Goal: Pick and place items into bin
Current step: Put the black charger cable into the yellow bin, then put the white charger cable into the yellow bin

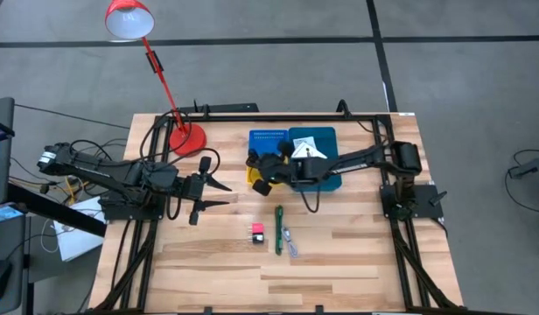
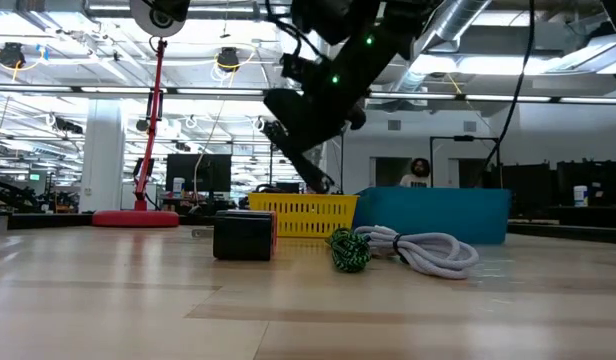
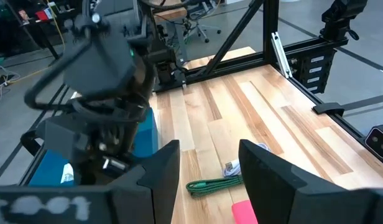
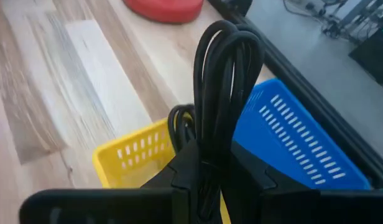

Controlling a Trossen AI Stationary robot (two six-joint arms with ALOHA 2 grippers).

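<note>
Over the wooden table [image 1: 339, 262], right pincer [image 4: 210, 165] clamps black cables [image 4: 226, 81].

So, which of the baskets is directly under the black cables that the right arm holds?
The yellow basket. The black cables hang above it, while the blue basket lies beside it.

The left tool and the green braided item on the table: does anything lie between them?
In the high view, the stretch from the left tool to the green braided item is bare wood, with the small red-pink block just below that line.
</note>
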